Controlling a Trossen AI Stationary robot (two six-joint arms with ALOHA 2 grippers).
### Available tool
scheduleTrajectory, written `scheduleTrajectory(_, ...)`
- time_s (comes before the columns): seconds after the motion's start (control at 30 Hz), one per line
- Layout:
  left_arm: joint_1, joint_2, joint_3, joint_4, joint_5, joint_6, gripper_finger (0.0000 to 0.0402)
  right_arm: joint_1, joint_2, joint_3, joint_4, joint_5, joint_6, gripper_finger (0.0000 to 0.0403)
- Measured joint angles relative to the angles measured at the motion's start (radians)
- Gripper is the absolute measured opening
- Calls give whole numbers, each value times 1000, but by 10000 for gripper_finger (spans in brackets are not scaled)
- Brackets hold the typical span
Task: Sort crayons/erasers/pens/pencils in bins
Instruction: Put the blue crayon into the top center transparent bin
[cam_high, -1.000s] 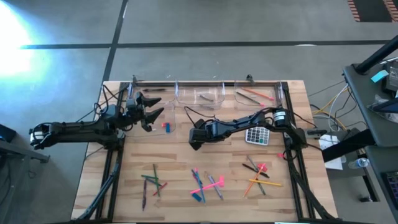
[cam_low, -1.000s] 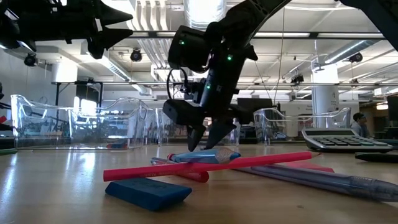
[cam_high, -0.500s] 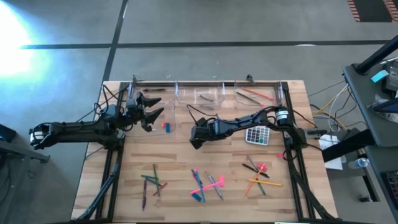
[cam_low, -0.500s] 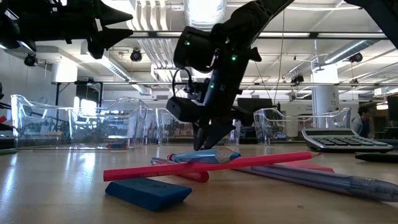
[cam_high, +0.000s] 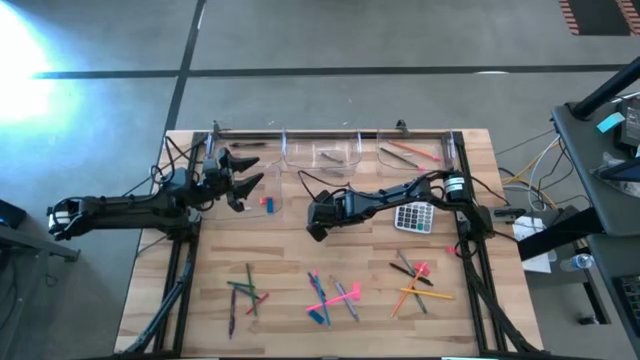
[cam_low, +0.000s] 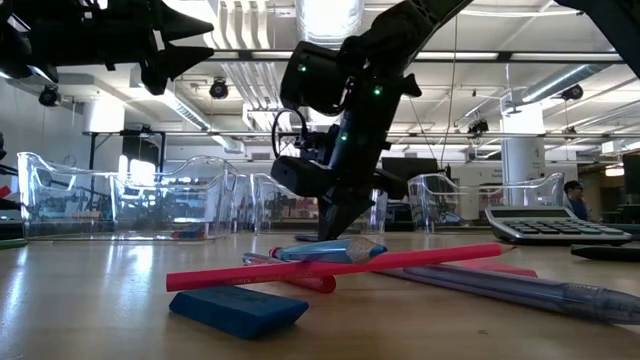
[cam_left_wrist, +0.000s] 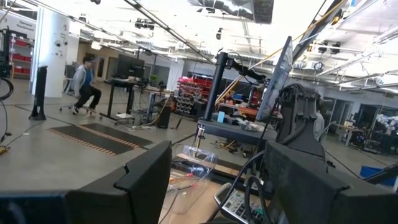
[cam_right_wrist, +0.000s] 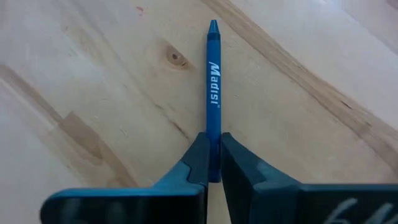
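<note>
A blue crayon (cam_right_wrist: 213, 93) lies on the bare wood in the middle of the table, and my right gripper (cam_high: 314, 230) is shut on it. In the low view its fingertips (cam_low: 330, 236) reach down to the table top. My left gripper (cam_high: 246, 172) hovers open with nothing in it, high above the table's far left, next to a clear bin (cam_high: 266, 187) that holds a pink and blue eraser (cam_high: 267, 203). More clear bins (cam_high: 335, 151) stand along the far edge; one (cam_high: 410, 153) holds thin sticks. My right gripper pinches the crayon near its blunt end (cam_right_wrist: 213, 146) between its two fingers (cam_right_wrist: 198, 160), one on each long side. The fingers come from above, pointing down. The crayon lies flat on the wood, its pointed tip (cam_right_wrist: 213, 26) reaching away from the fingers.
A grey calculator (cam_high: 414, 216) lies right of my right gripper. Near the front edge lie three heaps of sticks: green and red (cam_high: 245, 292), pink and blue (cam_high: 330, 297), orange and pink (cam_high: 415, 280). A blue eraser (cam_low: 238, 308) lies close to the low camera.
My right gripper's fingers have shut on the blue crayon while staying over the same spot at the table top. The crayon has stayed on the wood.
</note>
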Motion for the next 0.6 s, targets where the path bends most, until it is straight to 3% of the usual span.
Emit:
scheduleTrajectory(0.27, 0, 0, 0, -1, 0, 0, 244, 20, -133, -11, -50, -13, -66, 14)
scheduleTrajectory(0.6, 0, 0, 0, 3, 7, 0, 244, -32, -355, -77, -6, 154, -169, 13)
